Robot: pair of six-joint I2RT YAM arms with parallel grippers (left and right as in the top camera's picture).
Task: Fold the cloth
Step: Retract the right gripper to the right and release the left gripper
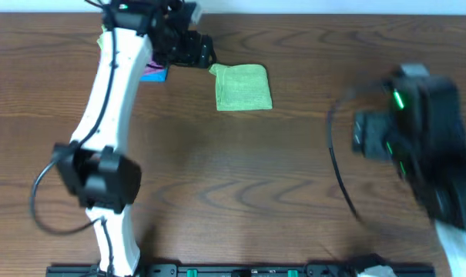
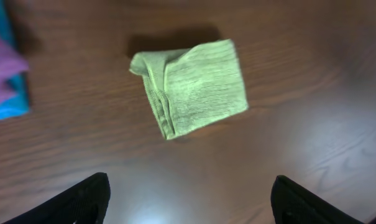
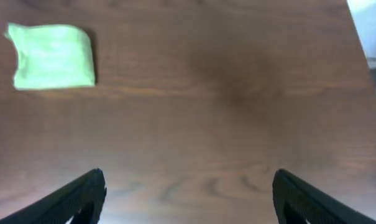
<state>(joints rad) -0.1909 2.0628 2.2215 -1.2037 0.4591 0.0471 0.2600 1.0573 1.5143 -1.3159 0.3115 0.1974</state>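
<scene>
The folded green cloth (image 2: pixel 191 87) lies flat on the bench (image 2: pixel 312 124) just ahead of the left end effector (image 2: pixel 191 180), whose fingers stand wide apart, holding nothing (the cloth's layered edge faces left). A blue and pink cloth (image 2: pixel 4 68) sits just to that end effector's left, well apart from the green one, with open wood between. The right end effector (image 3: pixel 189 174), fingers likewise spread, hangs over open bench, the green cloth far ahead to its left.

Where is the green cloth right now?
Overhead, the cloth lies toward the table's far edge, slightly left of centre, right beside the open left gripper.
</scene>
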